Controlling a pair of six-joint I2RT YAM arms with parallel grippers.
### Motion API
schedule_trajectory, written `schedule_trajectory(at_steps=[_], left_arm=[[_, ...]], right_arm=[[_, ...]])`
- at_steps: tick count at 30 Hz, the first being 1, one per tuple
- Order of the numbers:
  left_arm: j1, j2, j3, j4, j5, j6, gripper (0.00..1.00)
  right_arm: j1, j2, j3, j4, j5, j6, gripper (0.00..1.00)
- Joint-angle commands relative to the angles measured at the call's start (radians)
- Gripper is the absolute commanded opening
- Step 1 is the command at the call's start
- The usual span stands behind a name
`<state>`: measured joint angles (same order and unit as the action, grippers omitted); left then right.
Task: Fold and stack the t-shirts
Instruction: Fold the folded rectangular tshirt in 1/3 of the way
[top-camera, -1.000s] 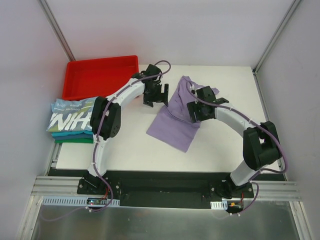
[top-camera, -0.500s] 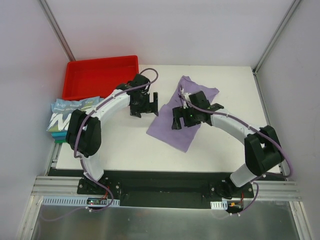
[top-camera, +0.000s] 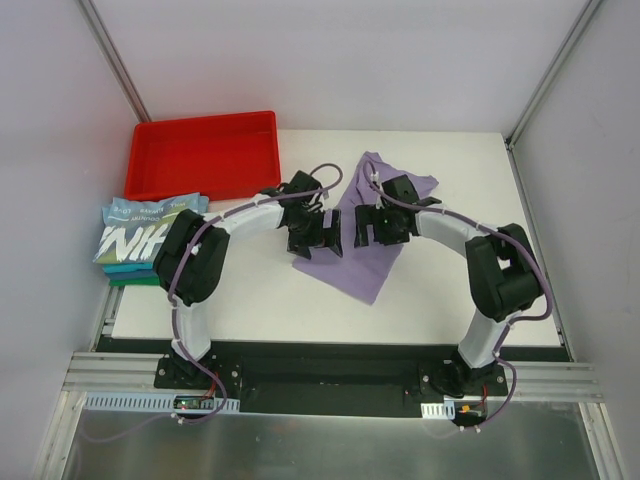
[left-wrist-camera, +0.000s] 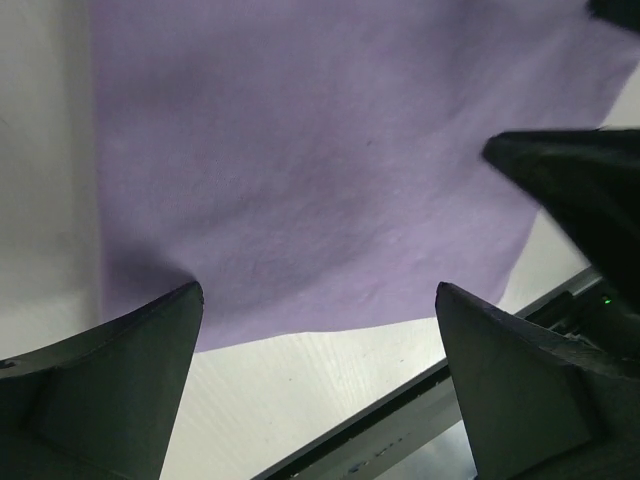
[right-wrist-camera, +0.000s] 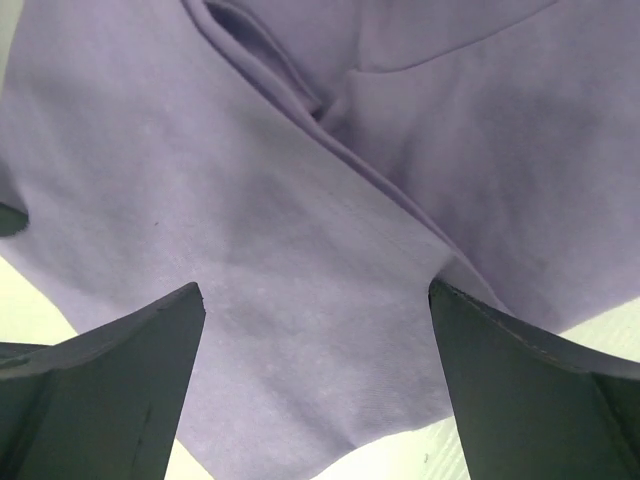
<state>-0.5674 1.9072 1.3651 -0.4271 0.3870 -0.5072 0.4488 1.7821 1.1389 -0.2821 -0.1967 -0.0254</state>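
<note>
White table (top-camera: 250, 300), red tray (top-camera: 200, 155), folded stack (top-camera: 140, 235), purple shirt (top-camera: 365, 270)

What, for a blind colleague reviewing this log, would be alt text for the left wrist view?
A plain lavender-purple cloth t-shirt lies on the white table, its edge framed between the two dark, open fingers of the left gripper.

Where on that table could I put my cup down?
Bare table runs along the near edge, in front of the purple shirt, and at the far right corner. The red tray looks bare too. Crowded: the middle, with left gripper and right gripper over the shirt; the folded stack fills the left edge.
</note>
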Motion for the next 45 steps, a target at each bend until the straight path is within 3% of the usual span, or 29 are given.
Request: schedule_trajectory(at_steps=[1,8,15,18,25,28,32,38,45], left_arm=[[-0.032,0.021,-0.087,0.014,0.003,-0.04,0.99],[-0.129,-0.075,-0.241,0.025,-0.034,-0.102,0.99],[-0.207,-0.22,-0.299,0.04,-0.071,-0.168,0.99],[-0.232,-0.249,-0.311,0.048,-0.083,-0.194,0.99],[-0.177,-0.393,-0.273,0.037,-0.212,-0.149,0.99],[-0.079,-0.326,-0.174,0.039,-0.18,-0.142,0.98],[0.0,-0.147,0.027,0.036,-0.091,-0.096,0.86],[0.041,0.123,0.316,-0.007,-0.03,-0.07,0.64],[0.043,0.323,0.517,-0.042,-0.063,-0.08,0.49]], right_arm=[[-0.031,-0.046,0.01,0.017,0.04,0.019,0.96],[-0.09,-0.062,-0.045,0.009,0.075,0.016,0.96],[-0.12,-0.272,-0.123,-0.005,0.123,0.002,0.96],[-0.179,-0.38,-0.2,-0.003,0.08,0.11,0.96],[-0.21,-0.628,-0.358,-0.008,-0.099,0.137,0.96],[-0.211,-0.7,-0.409,-0.022,-0.153,0.139,0.96],[-0.211,-0.785,-0.447,-0.04,-0.176,0.128,0.96],[-0.211,-0.836,-0.492,-0.029,-0.178,0.113,0.96],[-0.213,-0.787,-0.495,-0.055,-0.142,0.081,0.96]])
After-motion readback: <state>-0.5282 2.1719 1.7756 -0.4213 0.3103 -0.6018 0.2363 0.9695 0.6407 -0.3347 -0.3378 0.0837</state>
